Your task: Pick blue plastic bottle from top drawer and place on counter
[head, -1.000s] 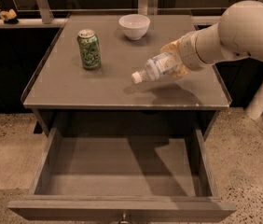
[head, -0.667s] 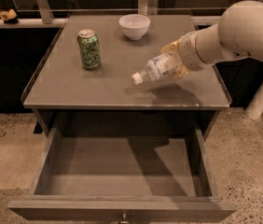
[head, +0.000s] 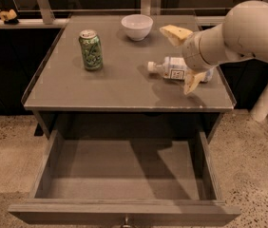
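The blue plastic bottle (head: 172,69) lies on its side on the counter (head: 115,89), right of the middle, with its white cap pointing left. My gripper (head: 184,58) hovers right over the bottle's right end. It is open, with one yellowish finger (head: 175,34) above the bottle and the other (head: 191,81) in front of it. The fingers do not hold the bottle. The top drawer (head: 124,175) is pulled out below the counter and nothing shows inside it.
A green soda can (head: 90,50) stands upright on the counter's left side. A white bowl (head: 137,26) sits at the back middle. My white arm (head: 248,32) reaches in from the right. A speckled floor (head: 257,156) surrounds the cabinet.
The bottle was held tilted above the counter; now it lies flat on the counter. My gripper has opened and let go of it.
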Tool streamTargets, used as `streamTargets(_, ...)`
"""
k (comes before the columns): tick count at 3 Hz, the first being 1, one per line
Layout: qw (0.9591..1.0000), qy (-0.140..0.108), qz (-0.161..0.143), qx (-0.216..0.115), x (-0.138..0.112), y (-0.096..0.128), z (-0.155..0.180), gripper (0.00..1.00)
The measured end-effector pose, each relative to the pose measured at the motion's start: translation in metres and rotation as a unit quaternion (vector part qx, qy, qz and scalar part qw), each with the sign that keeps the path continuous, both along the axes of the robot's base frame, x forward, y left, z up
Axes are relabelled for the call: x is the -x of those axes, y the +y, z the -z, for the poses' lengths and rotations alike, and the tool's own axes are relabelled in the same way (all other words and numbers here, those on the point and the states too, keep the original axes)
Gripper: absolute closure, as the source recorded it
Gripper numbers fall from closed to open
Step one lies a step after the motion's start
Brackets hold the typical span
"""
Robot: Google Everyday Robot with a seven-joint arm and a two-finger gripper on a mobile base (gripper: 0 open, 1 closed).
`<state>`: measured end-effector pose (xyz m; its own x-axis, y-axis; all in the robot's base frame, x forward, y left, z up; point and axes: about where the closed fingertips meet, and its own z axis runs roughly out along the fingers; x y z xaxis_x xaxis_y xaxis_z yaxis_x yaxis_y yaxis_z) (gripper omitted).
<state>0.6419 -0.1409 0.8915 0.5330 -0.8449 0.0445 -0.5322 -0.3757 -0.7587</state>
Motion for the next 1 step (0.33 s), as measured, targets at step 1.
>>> streamTargets(1, 1.0, 0.0, 0.0, 0.0, 0.0, 0.0, 0.0, 0.0)
